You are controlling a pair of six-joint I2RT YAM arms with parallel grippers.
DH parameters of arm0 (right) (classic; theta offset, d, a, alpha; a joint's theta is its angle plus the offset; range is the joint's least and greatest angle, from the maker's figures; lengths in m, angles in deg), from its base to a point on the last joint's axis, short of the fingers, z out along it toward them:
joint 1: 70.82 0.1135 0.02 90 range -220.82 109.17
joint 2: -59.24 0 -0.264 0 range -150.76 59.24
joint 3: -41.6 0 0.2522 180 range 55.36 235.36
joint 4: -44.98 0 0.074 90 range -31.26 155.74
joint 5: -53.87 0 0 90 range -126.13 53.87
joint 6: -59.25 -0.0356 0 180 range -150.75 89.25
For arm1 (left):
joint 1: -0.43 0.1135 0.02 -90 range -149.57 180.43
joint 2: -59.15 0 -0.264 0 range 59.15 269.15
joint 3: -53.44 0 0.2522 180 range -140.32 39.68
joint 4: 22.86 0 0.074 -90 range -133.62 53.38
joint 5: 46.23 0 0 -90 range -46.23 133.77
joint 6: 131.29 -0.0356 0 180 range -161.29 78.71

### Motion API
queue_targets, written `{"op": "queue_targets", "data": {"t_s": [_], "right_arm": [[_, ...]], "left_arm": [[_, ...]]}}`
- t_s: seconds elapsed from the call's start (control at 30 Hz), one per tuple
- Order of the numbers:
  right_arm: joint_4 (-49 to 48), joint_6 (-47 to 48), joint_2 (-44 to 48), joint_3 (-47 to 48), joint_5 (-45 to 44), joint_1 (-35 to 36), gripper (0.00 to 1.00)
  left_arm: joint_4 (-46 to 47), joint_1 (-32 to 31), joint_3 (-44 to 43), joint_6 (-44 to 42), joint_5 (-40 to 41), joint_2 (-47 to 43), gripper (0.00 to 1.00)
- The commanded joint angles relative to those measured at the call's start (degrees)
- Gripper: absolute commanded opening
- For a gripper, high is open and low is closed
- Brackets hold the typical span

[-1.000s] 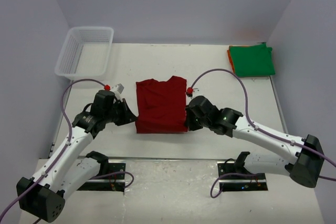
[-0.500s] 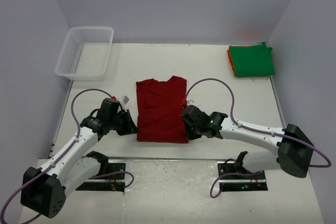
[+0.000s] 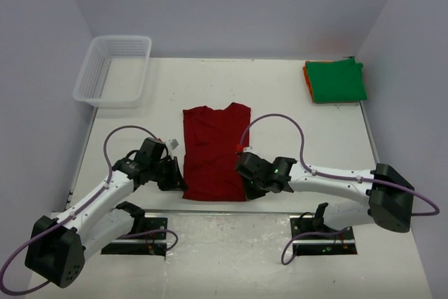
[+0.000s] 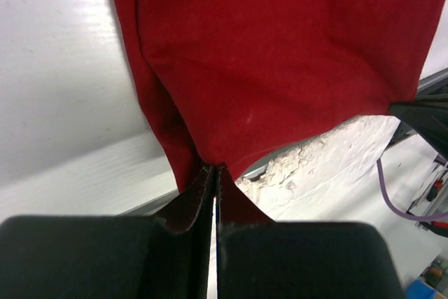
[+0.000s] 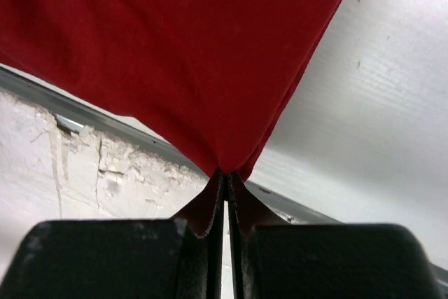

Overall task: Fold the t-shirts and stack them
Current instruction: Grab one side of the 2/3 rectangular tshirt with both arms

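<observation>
- Top external: red shirt [image 3: 213,152] spread on table [image 3: 294,117], green shirt [image 3: 337,80] folded far right.
- Left gripper [image 4: 213,173] clenched on shirt's near-left corner.
- Right gripper [image 5: 225,176] clenched on near-right corner.

Matt soft cloth of the dark red t-shirt [image 3: 213,155], smooth white table [image 3: 294,99], plastic mesh basket [image 3: 91,75]

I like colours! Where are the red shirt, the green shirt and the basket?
dark red t-shirt [image 3: 213,152], top view, middle of the cloth.
green t-shirt [image 3: 337,82], top view, middle of the folded top.
white mesh basket [image 3: 88,78], top view, its left wall.
</observation>
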Motion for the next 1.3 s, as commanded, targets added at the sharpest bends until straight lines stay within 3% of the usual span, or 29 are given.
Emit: {"op": "queue_targets", "data": {"t_s": [0.0,0.07,0.17,0.27,0.33,0.6,0.73,0.77,0.83,1.1,1.27], "right_arm": [[3.3,-3.9,2.1,-0.7,1.4,1.8,0.00],[3.1,-4.6,2.4,-2.2,1.9,1.7,0.02],[2.5,-5.3,1.7,-3.9,3.2,1.9,0.17],[2.2,-6.5,2.2,-4.7,3.2,2.4,0.29],[3.8,-7.6,3.4,-4.0,2.0,3.3,0.41],[9.3,-5.1,2.3,4.6,-4.8,3.6,0.50],[8.0,-1.3,-3.3,10.4,-4.3,3.0,0.47],[7.3,-0.7,-5.2,11.0,-4.5,2.8,0.34],[6.2,0.5,-6.6,11.8,-4.0,1.7,0.00],[0.7,0.4,-8.6,7.7,-0.6,0.2,0.00],[-2.2,-1.6,-9.9,3.4,-0.1,-0.6,0.00]], "left_arm": [[-0.6,-1.3,1.3,0.7,-1.7,-0.1,0.00],[-0.8,-1.8,2.2,1.2,-2.0,-0.1,0.06],[-1.6,-3.0,2.5,1.7,-2.1,-0.4,0.22],[-3.5,-4.0,1.8,3.1,-1.9,-1.2,0.32],[-4.6,-5.4,1.0,5.0,-2.2,-2.9,0.34],[-8.7,-7.2,-13.3,4.3,9.0,-1.4,0.33],[-0.6,-7.2,-14.6,5.0,10.1,2.3,0.23],[1.4,-7.3,-14.0,5.3,9.5,2.9,0.12],[7.2,-7.2,-12.2,5.0,8.7,5.5,0.00],[16.8,-7.2,-8.6,3.1,8.7,17.8,0.00],[19.1,-7.2,-8.4,2.3,10.0,21.0,0.00]]}}
